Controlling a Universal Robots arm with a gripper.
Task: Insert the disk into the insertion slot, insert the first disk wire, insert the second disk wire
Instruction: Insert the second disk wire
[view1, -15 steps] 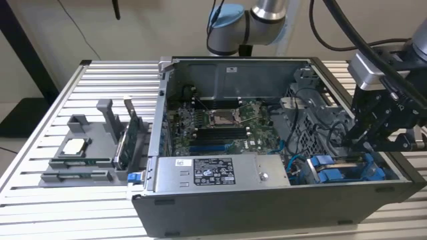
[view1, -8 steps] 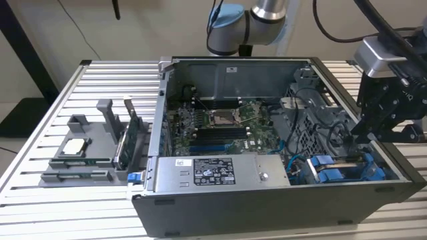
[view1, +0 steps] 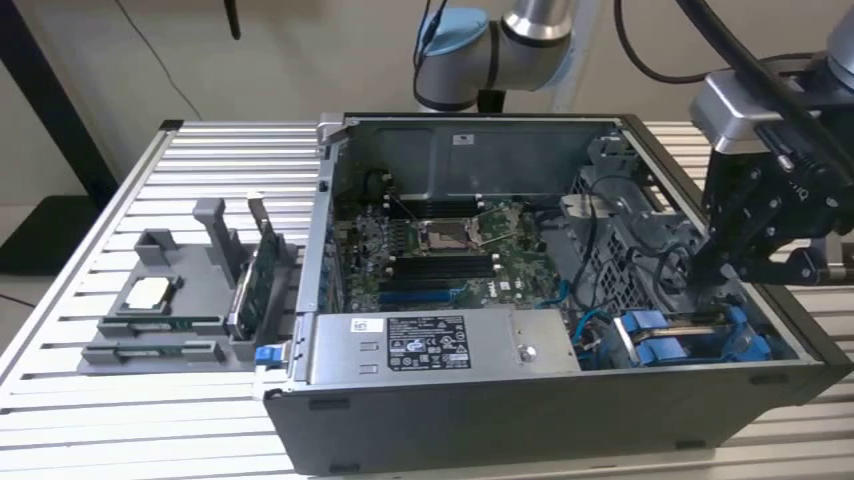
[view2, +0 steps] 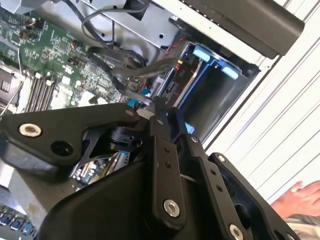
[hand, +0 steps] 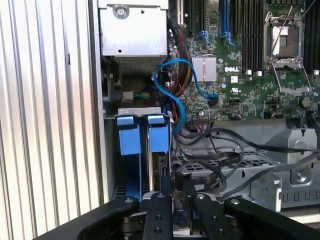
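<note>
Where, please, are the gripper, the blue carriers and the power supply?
gripper (view1: 703, 268): exterior view, between its fingertips.
blue carriers (hand: 136, 136): first wrist view, a front tab.
power supply (view1: 441, 345): exterior view, its labelled top.

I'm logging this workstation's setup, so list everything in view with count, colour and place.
Computer case: one, dark grey, open, on the table.
Table: one, silver slatted.
Motherboard: one, green, on the case floor.
Power supply: one, silver with a white label, at the case's front edge.
Disk carriers: two, bright blue, in the bay at the exterior view's right; also in the first wrist view.
Blue cable: one, looping beside the bay.
Black cables: several, over the metal cage.
Parts holder: one, grey, at the exterior view's left, holding cards and a chip.
Person's hand: one, on the table's edge.
Arm: one, silver and blue, behind the case.
Gripper: one, black, reaching into the case above the bay.
</note>
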